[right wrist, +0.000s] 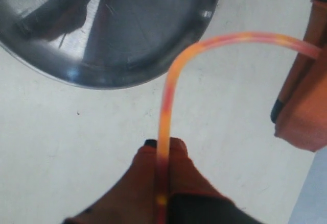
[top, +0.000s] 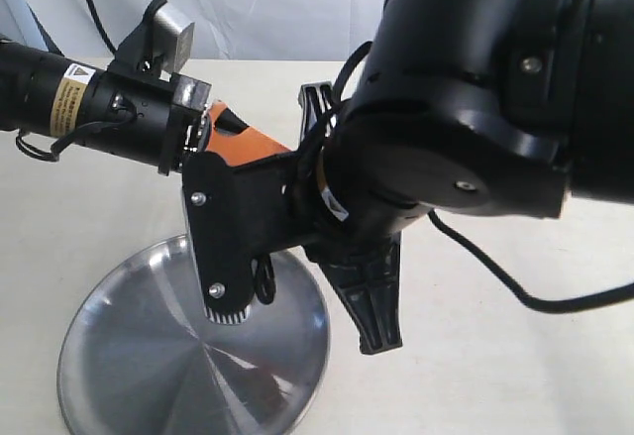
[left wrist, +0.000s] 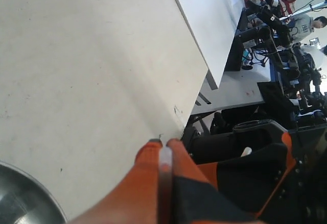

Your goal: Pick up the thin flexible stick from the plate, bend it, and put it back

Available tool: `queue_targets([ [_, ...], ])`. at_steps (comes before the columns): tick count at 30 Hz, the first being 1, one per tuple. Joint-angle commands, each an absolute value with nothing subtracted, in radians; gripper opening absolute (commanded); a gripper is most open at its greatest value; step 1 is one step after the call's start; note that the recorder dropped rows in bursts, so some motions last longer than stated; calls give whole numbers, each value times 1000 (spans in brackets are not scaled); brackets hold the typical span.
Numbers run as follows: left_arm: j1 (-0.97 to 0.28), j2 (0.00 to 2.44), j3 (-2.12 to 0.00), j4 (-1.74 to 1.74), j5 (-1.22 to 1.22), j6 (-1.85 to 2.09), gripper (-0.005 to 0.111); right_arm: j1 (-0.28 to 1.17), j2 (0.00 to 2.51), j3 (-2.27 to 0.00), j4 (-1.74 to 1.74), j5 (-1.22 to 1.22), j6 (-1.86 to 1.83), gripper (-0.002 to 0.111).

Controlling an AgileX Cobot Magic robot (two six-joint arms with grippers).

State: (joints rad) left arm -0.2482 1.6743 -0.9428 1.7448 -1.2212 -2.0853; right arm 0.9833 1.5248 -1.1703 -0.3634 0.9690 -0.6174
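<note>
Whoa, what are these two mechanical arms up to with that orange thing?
The robot holds the thin flexible stick bent between its two grippers. The right gripper pinches one end and the left gripper the other, so the stick curves in an arc above the table. The plate lies on the table close by.

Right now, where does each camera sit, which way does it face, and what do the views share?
Exterior: off the arms, raised, looking down at the table and plate; left arm and right arm fill the frame, the right closest.
Left wrist: behind the shut left end effector, facing along the table past its edge to desks.
Right wrist: behind the shut right end effector, facing down at the bent stick it grips, plate beyond.
Shared: the plate in all three; the stick in both wrist views.
</note>
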Motion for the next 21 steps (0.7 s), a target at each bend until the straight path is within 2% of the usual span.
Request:
queue_targets([
  [1, -254, 1675, -948, 1744, -1211, -2086, 0, 977, 1518, -1172, -374, 997, -629, 0],
  [17, -254, 1766, -948, 1744, -1173, -2090, 0, 977, 1518, -1172, -305, 927, -609, 0],
  [21, -289, 1768, -948, 1744, -1165, -2083, 0, 977, 1518, -1172, -305, 900, -594, 0],
])
